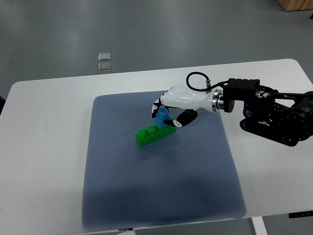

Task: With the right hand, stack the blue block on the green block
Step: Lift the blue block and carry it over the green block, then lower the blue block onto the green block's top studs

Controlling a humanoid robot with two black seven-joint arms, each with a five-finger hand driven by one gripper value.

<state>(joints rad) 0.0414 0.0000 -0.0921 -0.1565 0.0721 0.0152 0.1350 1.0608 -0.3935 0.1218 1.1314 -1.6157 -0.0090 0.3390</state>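
Observation:
A long green block (152, 135) lies slanted on the grey-blue mat (156, 191), near its upper middle. The blue block (163, 117) is at the green block's right end, touching its top, and is partly covered by fingers. My right hand (168, 116), white with black fingertips, reaches in from the right with its fingers curled around the blue block. Whether the blue block is seated on the studs I cannot tell. The left arm does not show.
The mat lies on a white table (44, 147). Two small clear squares (104, 61) sit on the floor beyond the table's far edge. My black right forearm (274, 115) spans the table's right side.

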